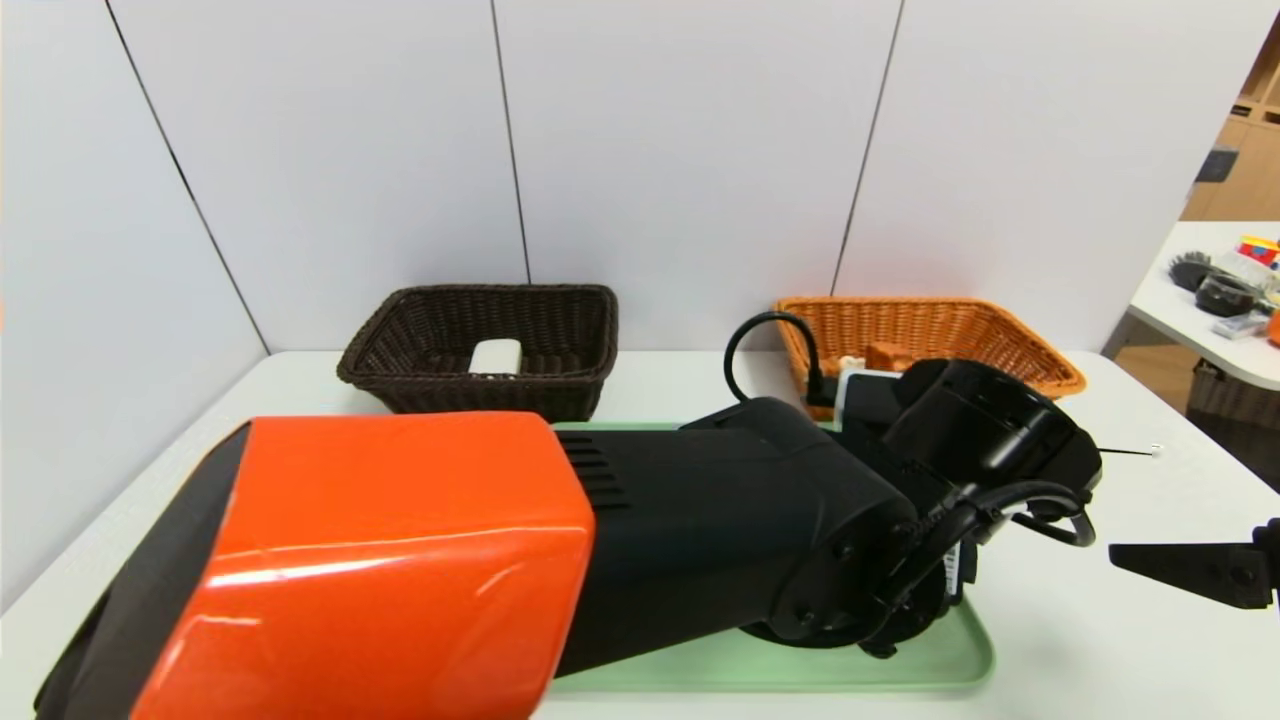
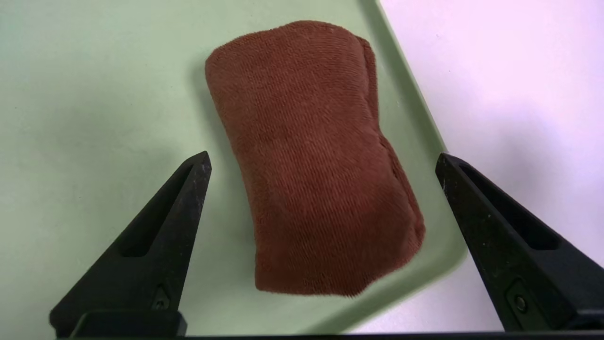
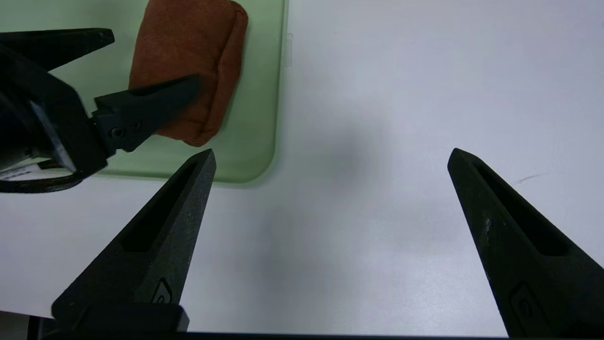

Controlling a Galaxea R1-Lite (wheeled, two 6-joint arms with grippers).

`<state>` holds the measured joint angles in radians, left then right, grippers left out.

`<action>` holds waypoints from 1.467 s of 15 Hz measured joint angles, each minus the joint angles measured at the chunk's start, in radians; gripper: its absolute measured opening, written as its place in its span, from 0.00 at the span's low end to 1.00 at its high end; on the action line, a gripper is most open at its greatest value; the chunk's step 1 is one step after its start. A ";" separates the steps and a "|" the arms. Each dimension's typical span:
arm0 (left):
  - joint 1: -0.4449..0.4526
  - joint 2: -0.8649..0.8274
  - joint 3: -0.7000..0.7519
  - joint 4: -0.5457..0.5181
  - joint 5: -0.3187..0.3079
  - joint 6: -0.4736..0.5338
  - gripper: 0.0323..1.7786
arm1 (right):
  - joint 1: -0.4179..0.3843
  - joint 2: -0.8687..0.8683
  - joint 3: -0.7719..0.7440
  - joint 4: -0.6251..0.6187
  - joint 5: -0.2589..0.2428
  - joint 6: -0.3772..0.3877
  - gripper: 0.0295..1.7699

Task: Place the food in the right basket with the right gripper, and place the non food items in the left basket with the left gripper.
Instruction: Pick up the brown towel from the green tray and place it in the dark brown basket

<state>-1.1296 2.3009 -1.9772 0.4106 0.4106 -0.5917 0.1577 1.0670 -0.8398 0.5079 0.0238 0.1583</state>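
A rolled brown towel (image 2: 302, 118) lies near a corner of the green tray (image 2: 94, 94). My left gripper (image 2: 323, 155) hangs open over it, one finger on each side, not touching. In the head view the left arm (image 1: 700, 530) hides the towel. The white block (image 1: 496, 356) sits inside the dark brown left basket (image 1: 400, 330). The orange-tan right basket (image 1: 1000, 340) holds an orange and white piece, the food (image 1: 885, 356), mostly hidden by the arm. My right gripper (image 3: 332, 153) is open over bare table beside the tray, holding nothing.
Both baskets stand at the back by the wall. A black cable loop (image 1: 760, 340) rises from the left wrist in front of the right basket. White table (image 1: 1100, 650) lies to the right of the tray. A second cluttered table (image 1: 1230, 300) stands far right.
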 joint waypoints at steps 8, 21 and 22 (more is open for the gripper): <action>0.001 0.074 0.000 -0.037 0.045 0.027 0.95 | 0.000 -0.024 0.028 -0.001 0.002 0.002 0.96; 0.000 0.085 0.000 -0.033 0.045 0.026 0.57 | 0.000 -0.049 0.031 -0.001 0.006 0.004 0.96; 0.000 0.085 0.000 -0.033 0.045 0.027 0.51 | 0.000 -0.049 0.031 -0.001 0.006 0.004 0.96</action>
<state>-1.1291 2.3855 -1.9772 0.3774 0.4555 -0.5647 0.1577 1.0179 -0.8091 0.5064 0.0302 0.1619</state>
